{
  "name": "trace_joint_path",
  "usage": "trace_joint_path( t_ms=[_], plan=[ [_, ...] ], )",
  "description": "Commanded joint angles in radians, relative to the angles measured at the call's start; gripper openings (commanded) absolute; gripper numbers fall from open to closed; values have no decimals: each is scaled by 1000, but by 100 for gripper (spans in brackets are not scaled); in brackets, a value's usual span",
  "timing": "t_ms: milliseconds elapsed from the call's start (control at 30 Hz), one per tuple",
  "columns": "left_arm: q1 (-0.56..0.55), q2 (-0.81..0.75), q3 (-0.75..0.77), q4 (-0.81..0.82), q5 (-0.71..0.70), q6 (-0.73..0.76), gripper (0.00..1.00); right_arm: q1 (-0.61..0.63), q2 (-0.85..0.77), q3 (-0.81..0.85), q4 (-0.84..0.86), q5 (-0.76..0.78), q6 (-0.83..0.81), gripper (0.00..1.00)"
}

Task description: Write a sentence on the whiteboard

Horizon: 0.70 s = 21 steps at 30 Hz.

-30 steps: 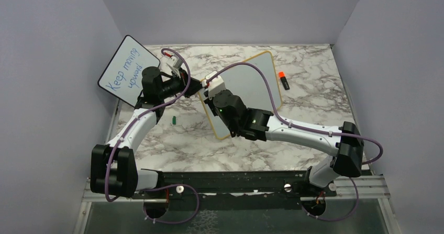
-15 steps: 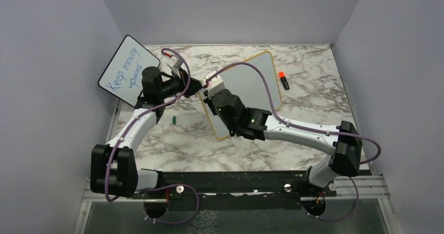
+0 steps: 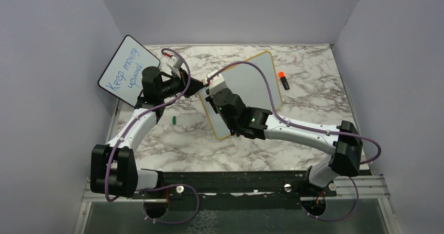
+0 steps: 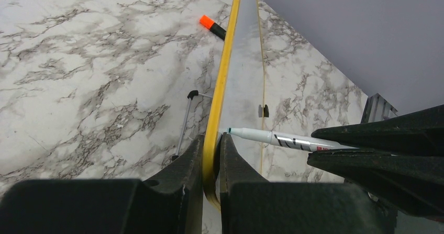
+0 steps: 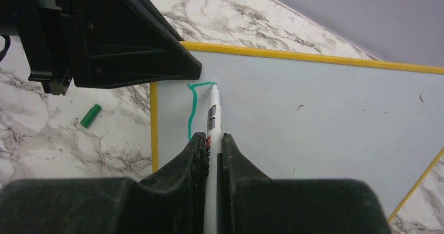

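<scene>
The whiteboard (image 3: 251, 82), white with a thin yellow frame, stands tilted on the marble table. My left gripper (image 4: 212, 155) is shut on its yellow edge (image 4: 222, 77) near the upper left corner. My right gripper (image 5: 212, 140) is shut on a white marker (image 5: 213, 108), whose green tip touches the board face (image 5: 314, 119) close to that corner. Of the sentence, a single green stroke (image 5: 191, 108) shows: a vertical line with a hook at its top ending at the tip. In the left wrist view the marker (image 4: 272, 137) comes in from the right.
An orange-capped marker (image 3: 283, 80) lies on the table right of the board. A small green cap (image 3: 173, 120) lies to the board's left. A black-framed board with blue writing (image 3: 124, 70) leans at the left wall. A thin leg with a black foot (image 4: 192, 93) props the whiteboard from behind.
My right gripper has edged slightly up and right along the board with the marker. The left arm and the whiteboard have stayed still.
</scene>
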Motion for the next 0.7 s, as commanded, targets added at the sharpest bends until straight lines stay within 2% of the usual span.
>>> trace_joint_path(
  t_ms=[0, 300, 667],
  plan=[
    [-27, 11, -6, -99, -2, 61, 0, -13, -13, -21, -44, 18, 39, 0],
    [-27, 11, -5, -102, -4, 63, 0, -13, -30, -38, -114, -39, 89, 0],
    [-27, 12, -5, -102, -5, 63, 0, -14, -21, -13, -114, -130, 96, 0]
  ],
)
